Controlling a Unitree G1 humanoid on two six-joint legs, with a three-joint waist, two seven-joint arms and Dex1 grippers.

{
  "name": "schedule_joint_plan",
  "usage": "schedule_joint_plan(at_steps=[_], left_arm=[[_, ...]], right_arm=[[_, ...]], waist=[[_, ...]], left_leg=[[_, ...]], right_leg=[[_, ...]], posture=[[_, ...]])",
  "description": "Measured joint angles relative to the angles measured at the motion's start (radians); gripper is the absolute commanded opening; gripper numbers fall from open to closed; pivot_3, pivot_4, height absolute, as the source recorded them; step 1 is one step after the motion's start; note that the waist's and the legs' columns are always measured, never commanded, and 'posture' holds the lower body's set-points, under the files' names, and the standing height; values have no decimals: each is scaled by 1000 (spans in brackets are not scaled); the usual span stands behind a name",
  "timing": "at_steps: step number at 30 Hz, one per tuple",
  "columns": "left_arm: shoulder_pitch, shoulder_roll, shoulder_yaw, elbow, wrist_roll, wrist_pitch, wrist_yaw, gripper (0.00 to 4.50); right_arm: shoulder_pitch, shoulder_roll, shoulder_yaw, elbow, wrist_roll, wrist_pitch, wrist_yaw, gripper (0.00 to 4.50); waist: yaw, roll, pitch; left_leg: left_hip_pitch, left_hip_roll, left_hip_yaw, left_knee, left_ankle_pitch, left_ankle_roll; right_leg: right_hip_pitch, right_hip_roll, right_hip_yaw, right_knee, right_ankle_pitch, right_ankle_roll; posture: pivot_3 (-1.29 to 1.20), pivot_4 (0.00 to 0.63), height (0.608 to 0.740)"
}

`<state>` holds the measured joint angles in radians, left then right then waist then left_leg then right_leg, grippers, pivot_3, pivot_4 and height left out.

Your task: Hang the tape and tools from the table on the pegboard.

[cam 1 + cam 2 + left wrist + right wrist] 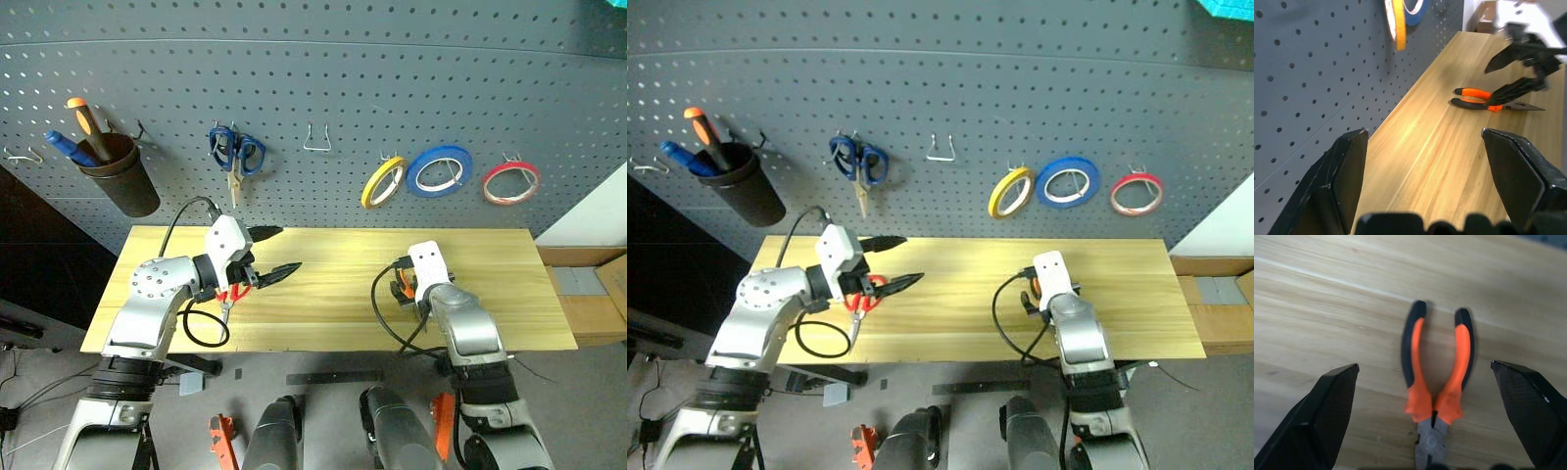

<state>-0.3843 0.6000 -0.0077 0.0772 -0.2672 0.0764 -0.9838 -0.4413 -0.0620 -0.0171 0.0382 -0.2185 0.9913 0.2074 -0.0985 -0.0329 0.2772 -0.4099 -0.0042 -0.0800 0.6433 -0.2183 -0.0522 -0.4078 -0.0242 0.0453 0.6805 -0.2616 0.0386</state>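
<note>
The right gripper [1425, 396] hangs spread wide over the pliers [1437, 382], lined up to grab them. The left gripper [269, 253], open and empty, waits above the red scissors [865, 292] at left.

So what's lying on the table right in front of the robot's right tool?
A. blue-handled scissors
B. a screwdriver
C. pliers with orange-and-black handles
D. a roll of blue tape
C: the pliers lie flat on the table, between the spread fingers of the open right tool; the blue tape and blue-handled scissors hang on the pegboard.
</note>
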Motion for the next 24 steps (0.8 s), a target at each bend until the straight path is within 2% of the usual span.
schedule_joint_plan(at_steps=[7, 22, 24], left_arm=[[11, -6, 0, 0, 0, 1, 12, 3976], [19, -25, -5, 0, 2, 0, 34, 3976], [19, -25, -5, 0, 3, 0, 34, 3976]], right_arm=[[-52, 21, -79, 159, 66, 9, -82, 4493], [-181, 2, -121, 405, 162, -81, -158, 4493], [-188, -4, -119, 421, 167, -90, -160, 4124]], waist=[[-3, 0, 0], [-15, 0, 0], [-15, 0, -1]], left_leg=[[-1, 0, 0, 0, 0, 0], [-1, 0, 0, 0, 0, 0], [-1, 0, 0, 1, 0, 0]], right_leg=[[-1, 0, 0, 0, 0, 0], [-1, 1, 0, 1, 0, 0], [-1, 1, 0, 1, 0, 0]], posture=[[-143, 222, 740], [-138, 215, 740], [-138, 214, 740]])
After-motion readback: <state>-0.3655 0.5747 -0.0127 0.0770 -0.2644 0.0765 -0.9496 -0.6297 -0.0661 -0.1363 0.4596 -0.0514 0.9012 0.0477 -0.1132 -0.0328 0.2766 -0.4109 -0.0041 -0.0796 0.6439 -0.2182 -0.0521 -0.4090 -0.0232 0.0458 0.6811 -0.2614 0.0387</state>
